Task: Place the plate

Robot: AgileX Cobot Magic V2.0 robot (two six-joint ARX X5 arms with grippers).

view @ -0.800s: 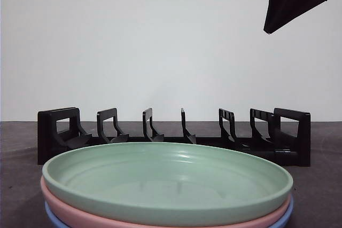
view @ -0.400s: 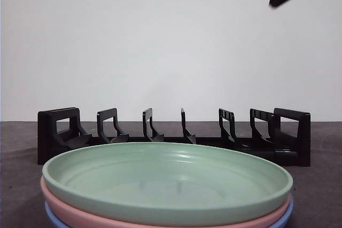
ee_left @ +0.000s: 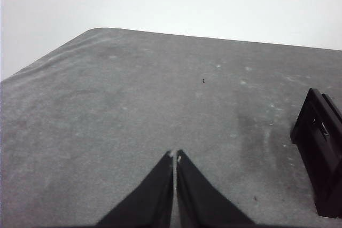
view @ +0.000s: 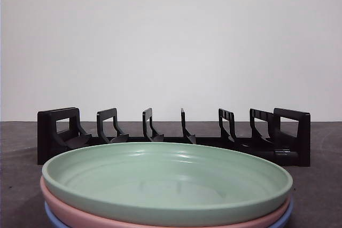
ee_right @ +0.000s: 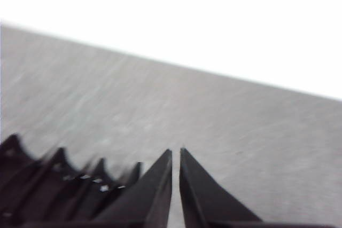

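Green plate (view: 166, 182): top of a stack of three, lying flat at the near edge of the table (view: 326, 185), just in front of the rack (view: 173, 134).
Pink plate (view: 69, 213): directly under the green one, only its rim showing.
Blue plate (view: 56, 221): at the bottom, a thin sliver of rim visible.
Rack: black, slotted, standing across the table behind the stack; every slot that shows is empty.
Left gripper (ee_left: 175, 156): jaws pressed together, holding nothing, hanging over bare table with one end of the rack off to the side.
Right gripper (ee_right: 176, 153): jaws nearly touching, holding nothing, above the rack's dividers; that picture is blurred.
Front view: neither arm appears in it.
Done: nothing, as far as can be judged; no plate stands in the rack and none is gripped.
Left: reach the stack, grasp the green plate by its rim, lift it, tip it upright and set it into a slot.
Risk: the stacked rims sit close together, so a grip could catch the pink plate too.
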